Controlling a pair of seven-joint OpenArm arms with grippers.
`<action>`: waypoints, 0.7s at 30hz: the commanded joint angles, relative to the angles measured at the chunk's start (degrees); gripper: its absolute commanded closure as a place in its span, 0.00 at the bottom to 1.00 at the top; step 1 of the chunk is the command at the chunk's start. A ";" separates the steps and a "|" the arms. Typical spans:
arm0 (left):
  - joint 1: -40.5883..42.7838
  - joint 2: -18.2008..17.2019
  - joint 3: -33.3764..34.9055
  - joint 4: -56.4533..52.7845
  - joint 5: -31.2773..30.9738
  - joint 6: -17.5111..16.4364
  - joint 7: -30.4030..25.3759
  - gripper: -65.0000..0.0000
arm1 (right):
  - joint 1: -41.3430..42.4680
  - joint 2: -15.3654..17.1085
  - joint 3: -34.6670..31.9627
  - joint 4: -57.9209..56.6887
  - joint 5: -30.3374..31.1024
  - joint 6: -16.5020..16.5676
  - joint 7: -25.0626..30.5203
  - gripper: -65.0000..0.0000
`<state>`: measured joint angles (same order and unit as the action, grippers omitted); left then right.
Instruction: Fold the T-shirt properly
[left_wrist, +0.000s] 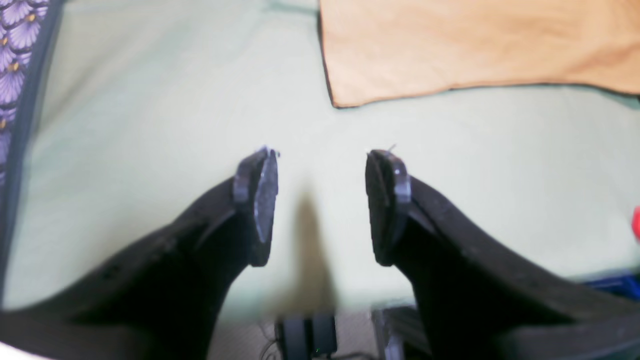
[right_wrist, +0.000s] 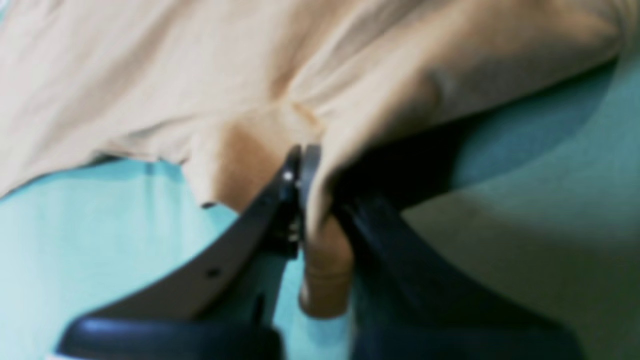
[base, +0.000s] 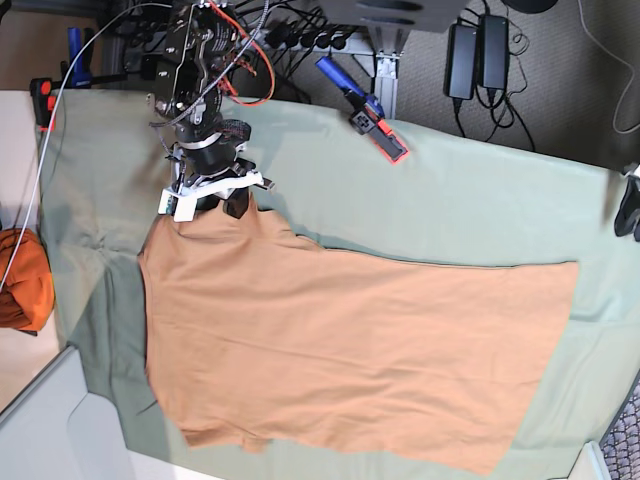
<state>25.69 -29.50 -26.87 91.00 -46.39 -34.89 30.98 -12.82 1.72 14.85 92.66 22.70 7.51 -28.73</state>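
Note:
The light orange-tan T-shirt lies spread flat on the sage green cloth, with its hem towards the right of the base view. My right gripper is at the shirt's upper left corner. In the right wrist view it is shut on a bunched fold of the T-shirt, and a strip of fabric hangs down between the fingers. My left gripper hovers open over bare green cloth, nothing between its fingers. A corner of the T-shirt lies beyond it.
A darker orange cloth bundle sits off the cloth's left edge. A blue and red clamp lies on the cloth's far edge, with cables and power adapters behind. Purple patterned fabric borders the left wrist view.

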 joint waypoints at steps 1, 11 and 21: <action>-2.25 -0.96 1.01 -0.96 -0.55 -0.24 -1.18 0.50 | 0.09 0.17 0.02 0.59 -1.20 3.21 -0.39 1.00; -21.97 0.00 11.04 -19.87 1.51 -0.28 -1.11 0.50 | -0.09 0.17 0.02 0.59 -2.97 3.21 -0.39 1.00; -23.65 2.64 16.41 -21.73 1.40 -0.94 -0.15 0.50 | -0.09 0.17 0.02 0.59 -2.95 3.21 -0.42 1.00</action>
<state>2.55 -26.26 -10.46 68.62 -44.73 -35.22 30.02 -12.84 1.72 14.81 92.73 20.73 7.77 -28.53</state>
